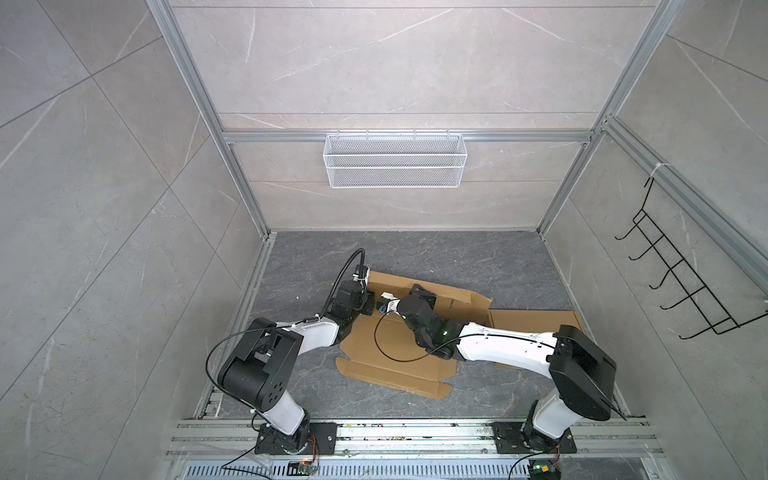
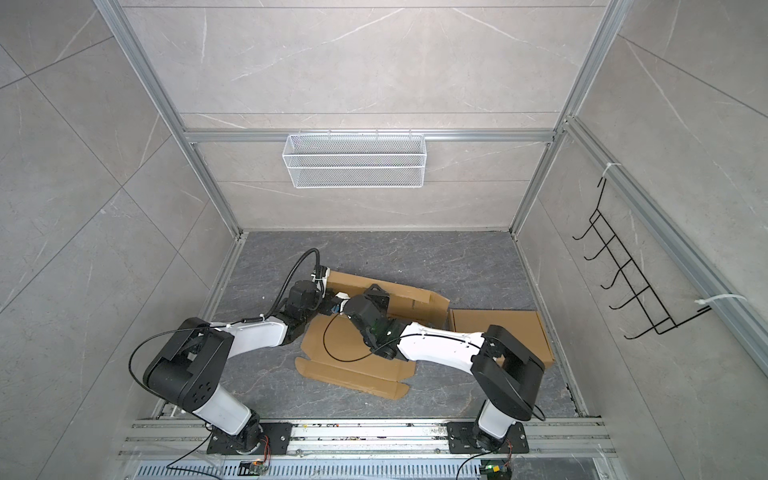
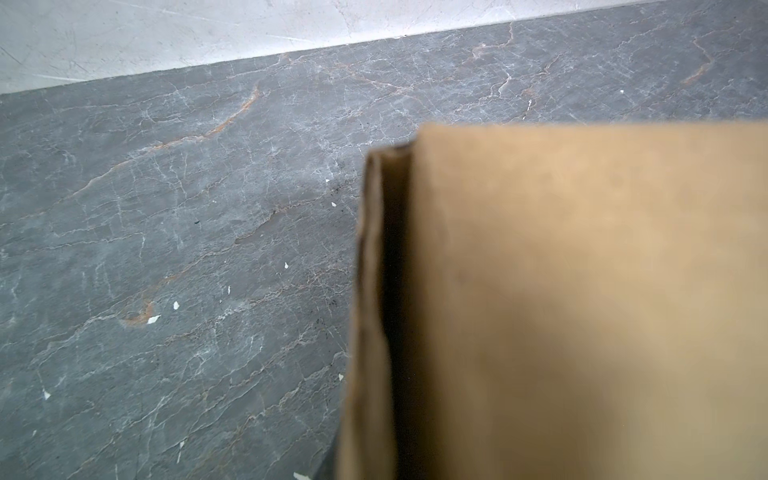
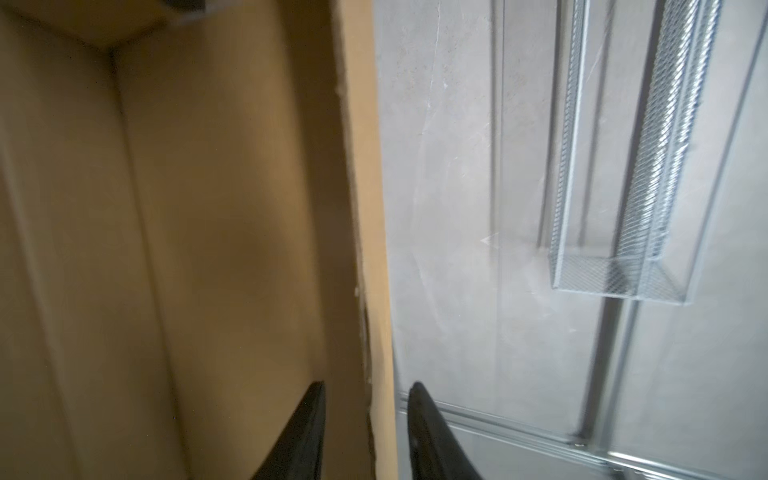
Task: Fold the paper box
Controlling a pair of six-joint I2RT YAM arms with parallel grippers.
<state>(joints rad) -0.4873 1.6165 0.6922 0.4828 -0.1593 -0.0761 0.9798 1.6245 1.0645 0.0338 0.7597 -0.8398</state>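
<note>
The left gripper [image 1: 369, 306] sits at the left end of the cardboard box [image 1: 399, 353]. It is clenched, but its fingers are hidden, so I cannot tell whether it pinches the end flap [image 3: 582, 291] that fills the left wrist view.

The box lies half-made in the middle of the dark table [image 1: 457, 257], bottom panel flat and open side up. Its far wall [image 1: 453, 302] is raised, and the near wall strip [image 1: 395, 376] is still flat.

The right gripper [image 4: 368, 399] reaches across to that far wall and is released, a finger on each side of the top edge without squeezing it.

The sheet looks light and stiff. It probably bends only along its creases, springs back when let go, and slides easily on the smooth table. The best holds are the free top edges of the walls, close to the corners.

The long axis runs left to right, slightly skewed, with a separate, closed box beyond the right end.
</note>
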